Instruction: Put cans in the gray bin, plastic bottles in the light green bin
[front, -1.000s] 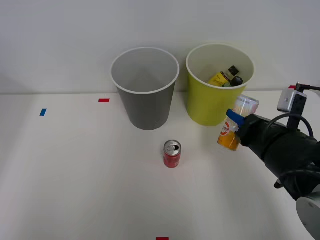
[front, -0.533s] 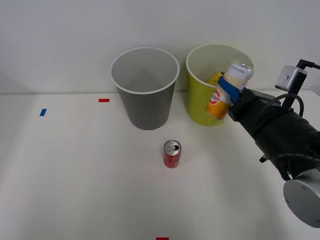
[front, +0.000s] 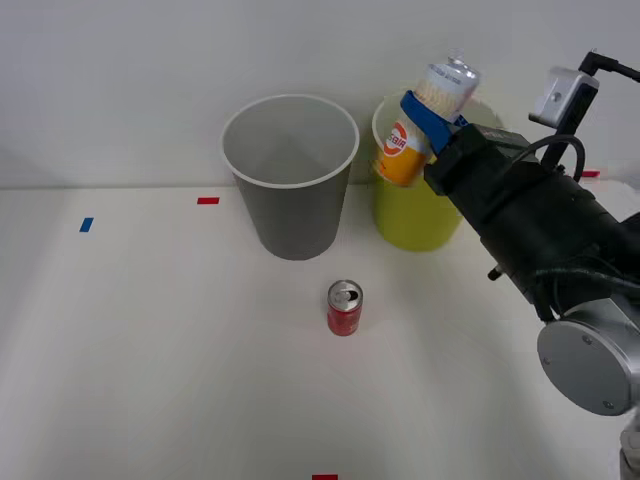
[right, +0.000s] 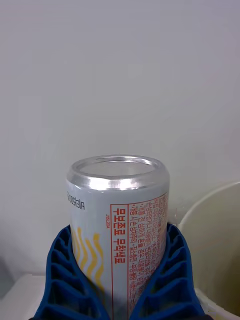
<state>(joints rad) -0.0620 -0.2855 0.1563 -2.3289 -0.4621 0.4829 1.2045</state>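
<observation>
While the right gripper (front: 428, 118) hangs above the back of the worktop (front: 150, 340), its blue ribbed fingers (right: 67, 280) are closed around the tall slim can (front: 420, 125), one pressing on each side of the can's body. That can is tilted, orange end down and pale end up, held in the air over the near rim of the light green bin (front: 405, 215). From the wrist camera its silver end (right: 117, 172) faces the wall, with the bin's pale inside (right: 215, 240) curving just beside it.

The gray bin (front: 290, 180) stands just to the left of the green one, near the worktop's back edge, close to it but apart. Its mouth is unobstructed (nothing hangs over it).

Nearer the middle of the worktop, the short red can (front: 344, 307) stands upright, silver top up, well in front of both bins. The dark arm (front: 540, 240) hides much of the green bin's right side. Small tape marks, red (front: 208, 200) and blue (front: 86, 225), lie toward the back left.
</observation>
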